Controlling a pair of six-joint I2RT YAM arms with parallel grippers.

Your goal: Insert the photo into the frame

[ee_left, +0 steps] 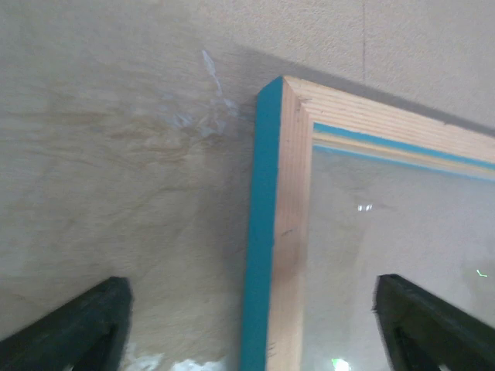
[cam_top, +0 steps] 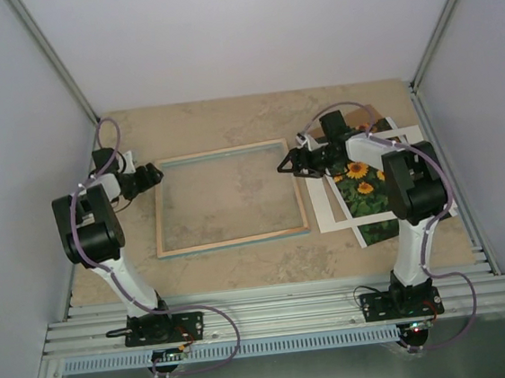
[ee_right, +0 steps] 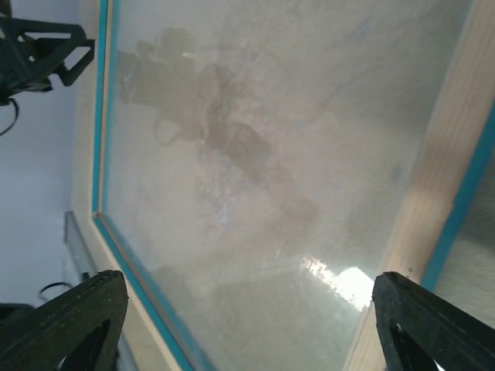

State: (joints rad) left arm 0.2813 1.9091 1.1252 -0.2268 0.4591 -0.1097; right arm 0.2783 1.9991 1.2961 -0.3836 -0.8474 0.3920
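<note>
The frame (cam_top: pixel 233 241) lies face down mid-table, pale wooden back up, turquoise edges showing, with glass inside. Its far left corner shows in the left wrist view (ee_left: pixel 282 193), and its glass and right rail in the right wrist view (ee_right: pixel 441 162). The sunflower photo (cam_top: pixel 366 191) lies at the right under the white mat (cam_top: pixel 327 208), partly hidden by the right arm. My left gripper (cam_top: pixel 155 172) is open and empty just above the frame's far left corner, straddling the left rail (ee_left: pixel 251 328). My right gripper (cam_top: pixel 284 167) is open and empty above the frame's far right corner.
The beige table top (cam_top: pixel 227 119) is bounded by grey walls on both sides and at the back. An aluminium rail (cam_top: pixel 284 312) carrying both arm bases runs along the near edge. Cables loop around each arm.
</note>
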